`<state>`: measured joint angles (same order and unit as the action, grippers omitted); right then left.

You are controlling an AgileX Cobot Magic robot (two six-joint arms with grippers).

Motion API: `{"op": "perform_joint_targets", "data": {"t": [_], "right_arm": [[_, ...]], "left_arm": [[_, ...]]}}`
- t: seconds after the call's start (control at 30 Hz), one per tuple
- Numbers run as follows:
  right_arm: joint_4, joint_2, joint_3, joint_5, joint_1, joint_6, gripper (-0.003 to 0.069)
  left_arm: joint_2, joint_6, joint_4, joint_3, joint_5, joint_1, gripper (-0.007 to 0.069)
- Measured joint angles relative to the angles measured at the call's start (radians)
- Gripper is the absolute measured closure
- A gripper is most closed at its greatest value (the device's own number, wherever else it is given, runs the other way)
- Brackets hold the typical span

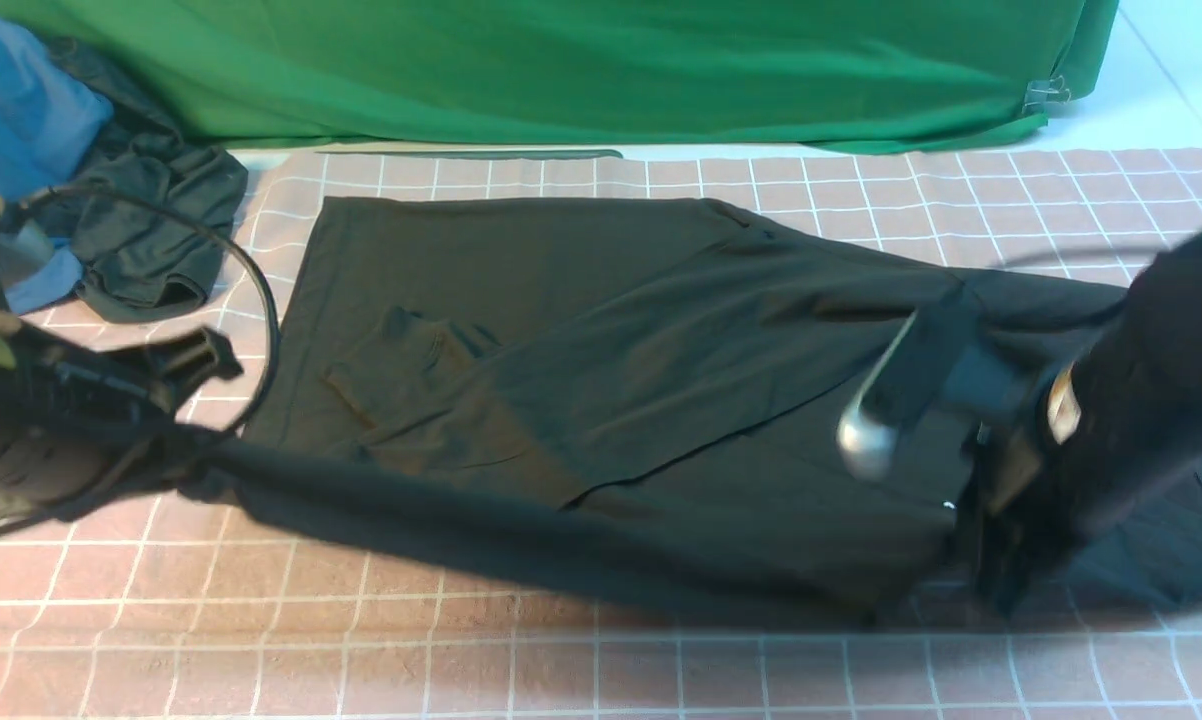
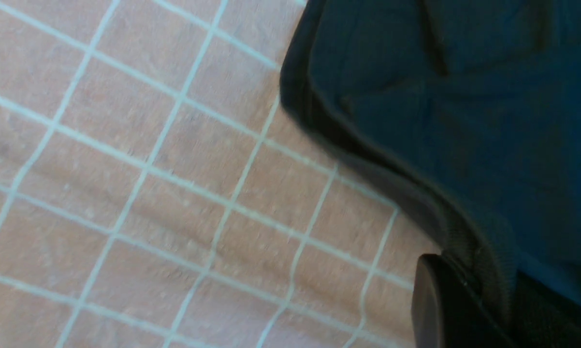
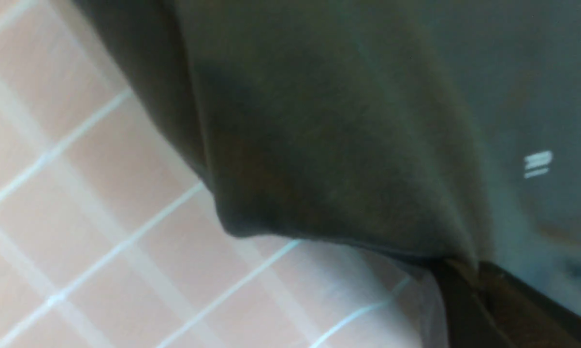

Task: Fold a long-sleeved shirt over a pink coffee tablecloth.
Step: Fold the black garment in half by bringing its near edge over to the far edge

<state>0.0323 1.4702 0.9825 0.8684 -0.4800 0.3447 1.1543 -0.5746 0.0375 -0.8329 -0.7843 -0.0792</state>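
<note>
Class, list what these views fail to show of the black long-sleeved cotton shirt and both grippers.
Left gripper: front view, motion blur smears it.
Right gripper: front view, motion blur smears it; right wrist view, edge crops it.
White print on black shirt: right wrist view, too blurred to read.

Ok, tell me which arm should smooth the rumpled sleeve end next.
Left, probably. The left gripper grips the shirt's near edge close to the sleeve end; the right gripper grips the opposite end.
</note>
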Motion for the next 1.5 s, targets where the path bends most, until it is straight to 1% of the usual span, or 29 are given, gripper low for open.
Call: {"op": "perform_joint_targets", "data": {"t": [0.13, 0.17, 0.23, 0.27, 0.5, 0.7, 0.9, 0.97, 1.07, 1.1, 1.13, 1.23, 1.3, 1.33, 1.5], "right_arm": [[-0.058, 0.016, 0.067, -0.014, 0.088, 0.031, 0.059], [-0.08, 0.036, 0.092, -0.016, 0.123, 0.041, 0.059], [-0.088, 0.053, 0.106, -0.019, 0.144, 0.047, 0.0591], [-0.094, 0.083, 0.13, -0.02, 0.172, 0.049, 0.059], [-0.106, 0.232, 0.266, -0.03, 0.263, 0.047, 0.0592], [-0.127, 0.391, 0.416, -0.031, 0.32, 0.041, 0.0592], [-0.131, 0.537, 0.509, -0.032, 0.327, 0.037, 0.0591], [-0.131, 0.559, 0.529, -0.034, 0.327, 0.036, 0.058], [-0.126, 0.574, 0.565, -0.031, 0.327, 0.034, 0.048], [-0.124, 0.574, 0.576, -0.027, 0.327, 0.034, 0.0424], [-0.121, 0.568, 0.594, -0.016, 0.324, 0.034, 0.0343], [-0.118, 0.542, 0.615, 0.028, 0.307, 0.041, 0.0228], [-0.116, 0.525, 0.618, 0.067, 0.281, 0.066, 0.0192], [-0.116, 0.524, 0.618, 0.071, 0.277, 0.074, 0.0188], [-0.116, 0.532, 0.619, 0.102, 0.187, 0.172, 0.0181]], "left_arm": [[0.088, -0.002, 0.083, -0.01, 0.101, 0.032, 0.058], [0.124, -0.004, 0.109, -0.03, 0.127, 0.035, 0.058], [0.151, -0.004, 0.122, -0.052, 0.14, 0.039, 0.058], [0.195, -0.004, 0.134, -0.096, 0.15, 0.039, 0.058], [0.412, -0.002, 0.153, -0.339, 0.158, 0.039, 0.058], [0.597, -0.002, 0.157, -0.541, 0.125, 0.039, 0.058], [0.751, -0.002, 0.157, -0.678, 0.075, 0.039, 0.058], [0.779, -0.002, 0.156, -0.699, 0.061, 0.039, 0.058], [0.803, -0.002, 0.149, -0.709, 0.046, 0.039, 0.058], [0.804, -0.002, 0.143, -0.709, 0.043, 0.039, 0.058], [0.805, -0.002, 0.129, -0.71, 0.042, 0.039, 0.058], [0.805, -0.002, 0.108, -0.715, 0.042, 0.039, 0.058], [0.805, -0.002, 0.099, -0.717, 0.042, 0.039, 0.058], [0.805, -0.002, 0.099, -0.717, 0.042, 0.039, 0.058], [0.805, -0.002, 0.096, -0.717, 0.041, 0.039, 0.058]]}}
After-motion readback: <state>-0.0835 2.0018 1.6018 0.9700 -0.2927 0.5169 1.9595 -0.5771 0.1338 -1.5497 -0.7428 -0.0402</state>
